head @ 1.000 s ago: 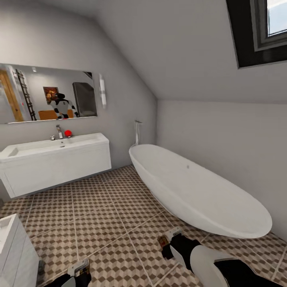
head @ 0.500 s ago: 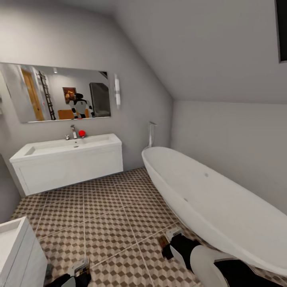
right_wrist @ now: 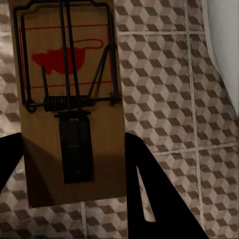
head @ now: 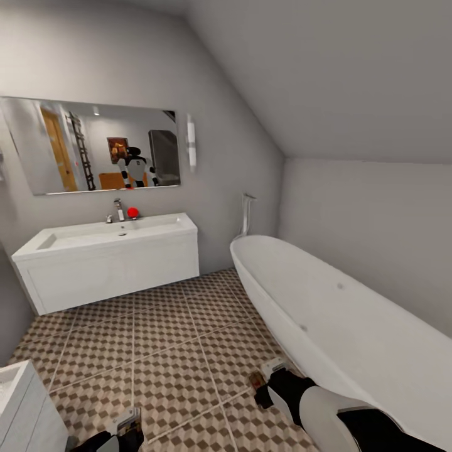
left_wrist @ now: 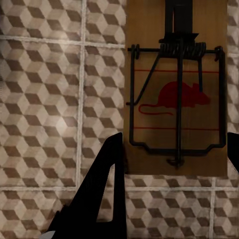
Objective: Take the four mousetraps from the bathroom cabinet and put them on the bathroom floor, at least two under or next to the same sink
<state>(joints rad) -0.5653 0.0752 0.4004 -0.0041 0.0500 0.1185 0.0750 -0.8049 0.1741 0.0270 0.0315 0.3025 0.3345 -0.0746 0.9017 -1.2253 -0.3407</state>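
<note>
My left gripper is low at the picture's bottom edge, shut on a wooden mousetrap with dark wire and a red mouse mark, held over the cube-patterned bathroom floor. My right gripper is shut on a second mousetrap, also above the tiles, close to the tub. The wide white bathroom sink with its metallic tap hangs on the far wall, well ahead of both grippers. The cabinet is under the sink.
A long white oval tub runs along the right side. A smaller white basin unit stands at the near left. A mirror hangs above the sink, and a red object sits by the tap.
The whole view has swung, so the sink and tub sit further right in the picture and the roof window has left it. Both grippers keep their traps.
</note>
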